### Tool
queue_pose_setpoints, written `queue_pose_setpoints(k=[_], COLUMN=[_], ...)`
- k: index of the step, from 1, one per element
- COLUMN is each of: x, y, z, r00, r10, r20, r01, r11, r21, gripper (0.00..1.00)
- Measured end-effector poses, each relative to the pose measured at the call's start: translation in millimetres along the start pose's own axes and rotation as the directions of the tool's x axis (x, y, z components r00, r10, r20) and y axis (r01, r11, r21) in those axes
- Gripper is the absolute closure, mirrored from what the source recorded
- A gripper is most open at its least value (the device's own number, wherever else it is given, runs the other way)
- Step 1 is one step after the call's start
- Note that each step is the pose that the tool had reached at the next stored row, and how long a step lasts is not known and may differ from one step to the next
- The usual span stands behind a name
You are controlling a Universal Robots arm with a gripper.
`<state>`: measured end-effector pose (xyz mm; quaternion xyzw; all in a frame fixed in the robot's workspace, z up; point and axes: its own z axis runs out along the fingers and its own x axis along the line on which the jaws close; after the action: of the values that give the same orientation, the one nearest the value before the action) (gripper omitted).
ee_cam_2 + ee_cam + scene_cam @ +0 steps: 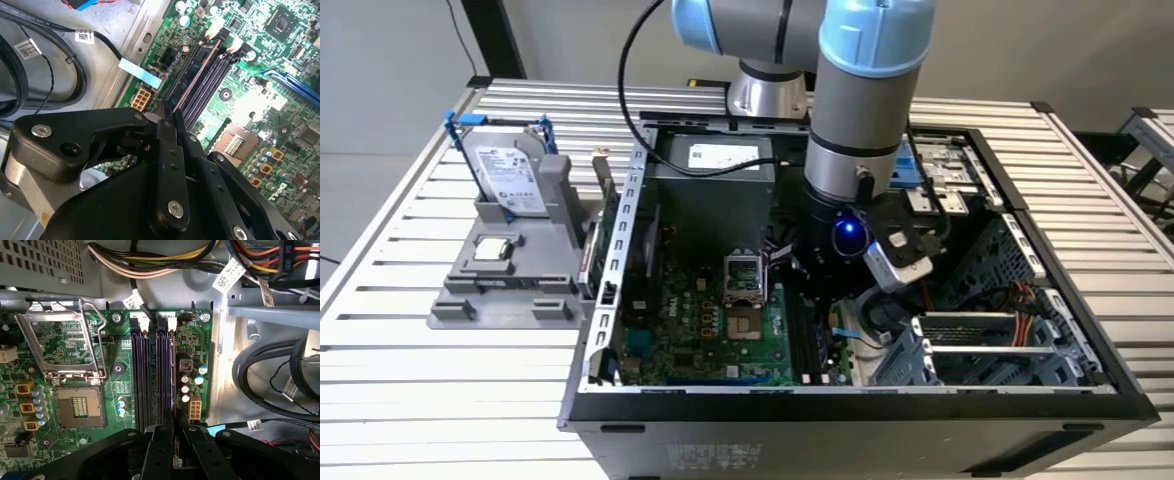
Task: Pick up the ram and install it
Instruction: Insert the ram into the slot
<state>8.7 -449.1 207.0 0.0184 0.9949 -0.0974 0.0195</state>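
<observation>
Gripper [167, 117] pinched on the ram [192, 82] — edge-on, over the slots [152, 375] beside the empty CPU socket [75, 407], possibly already entering one. Judged light, stiff, fragile — best held by the top edge, clear of chips.

Little legible text. White cable tags [229, 275], the hard drive label [503, 166] and the power supply sticker [723, 155] carry print too small to read.
</observation>
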Motion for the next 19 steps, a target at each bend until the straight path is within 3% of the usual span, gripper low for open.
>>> queue_pose_setpoints(k=[5,6,7,10,17,19], x=[0.0,-0.1,-0.1,-0.7,-1.9,-2.4], y=[0.7,1.5,1.2,-0.3,-6.1,-7.0], z=[2.6,3.8,3.4,-2.0,-31.6,-36.7], r00=[1.0,1.0,1.0,1.0,1.0,0.9999], r10=[-0.001,-0.001,-0.001,0.001,0.002,0.001], r20=[-0.0026,-0.0023,-0.0034,-0.0096,-0.0098,-0.0113], r01=[0.001,0.001,0.001,-0.001,-0.002,-0.001], r11=[1.0,1.0,1.0,1.0,1.0,1.0], r21=[0.0033,0.0007,0.0039,0.0066,0.0058,0.0061], gripper=[1.0,1.0,0.0,0.0,0.0,0.0])
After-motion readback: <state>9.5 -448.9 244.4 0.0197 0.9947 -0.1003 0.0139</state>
